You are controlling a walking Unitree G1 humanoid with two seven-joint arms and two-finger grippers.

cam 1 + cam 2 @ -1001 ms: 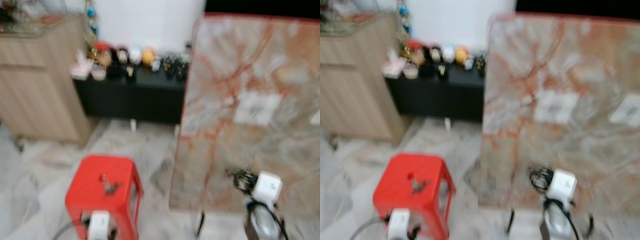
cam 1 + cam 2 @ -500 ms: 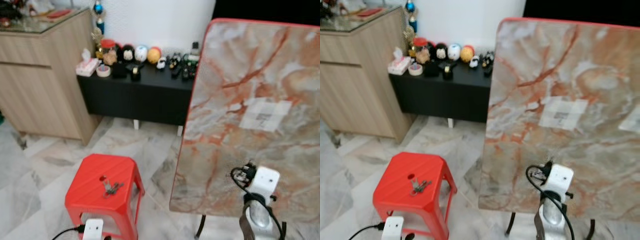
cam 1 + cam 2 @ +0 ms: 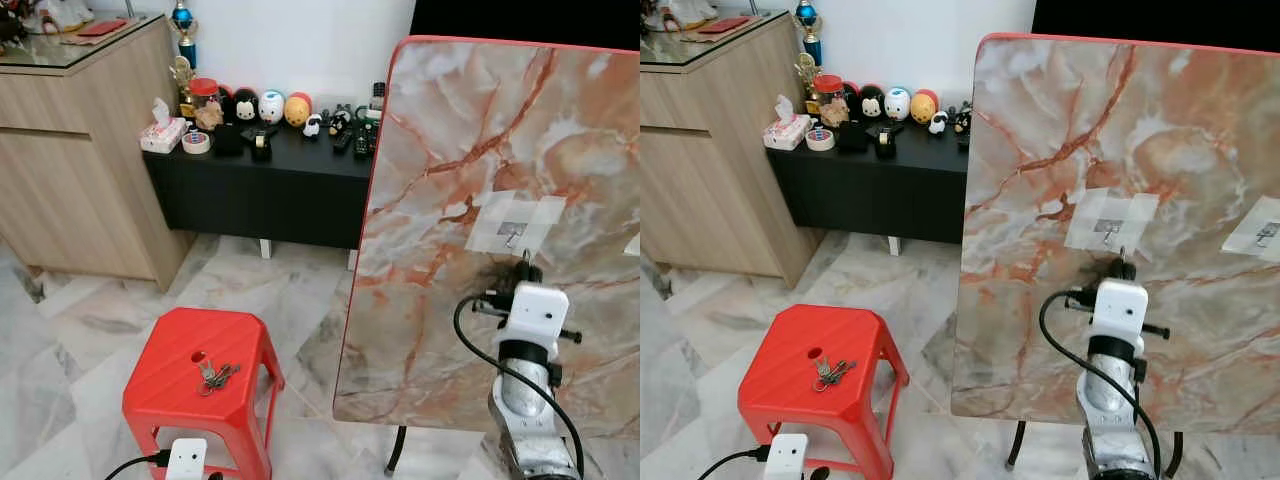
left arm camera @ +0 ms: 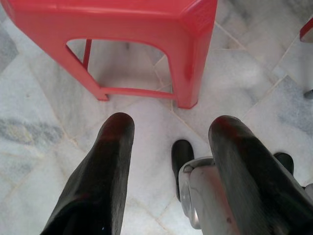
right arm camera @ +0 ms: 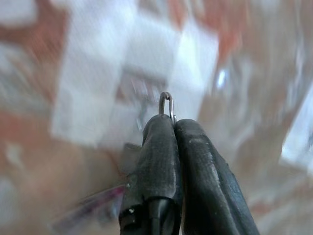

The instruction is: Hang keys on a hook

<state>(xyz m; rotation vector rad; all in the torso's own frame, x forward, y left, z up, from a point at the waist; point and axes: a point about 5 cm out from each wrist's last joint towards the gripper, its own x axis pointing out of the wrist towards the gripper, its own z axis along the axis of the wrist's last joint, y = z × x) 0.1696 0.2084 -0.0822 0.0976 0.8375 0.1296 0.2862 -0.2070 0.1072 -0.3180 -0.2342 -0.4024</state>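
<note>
A bunch of keys lies on top of a red plastic stool. To its right stands an upright marble-patterned board with a small metal hook taped on under white tape. My right gripper is raised against the board, its tips just below that hook. It is shut, and a thin metal key ring sticks out between the fingertips. My left gripper hangs low beside the stool's legs, open and holding nothing.
A second taped hook sits at the board's right edge. A black low cabinet with figurines and a wooden cabinet line the back wall. The board's stand legs and marble floor lie ahead.
The picture has sharpened and shifted as the camera moved. My right arm has risen along the board, bringing its fingertips up to just under the taped hook.
</note>
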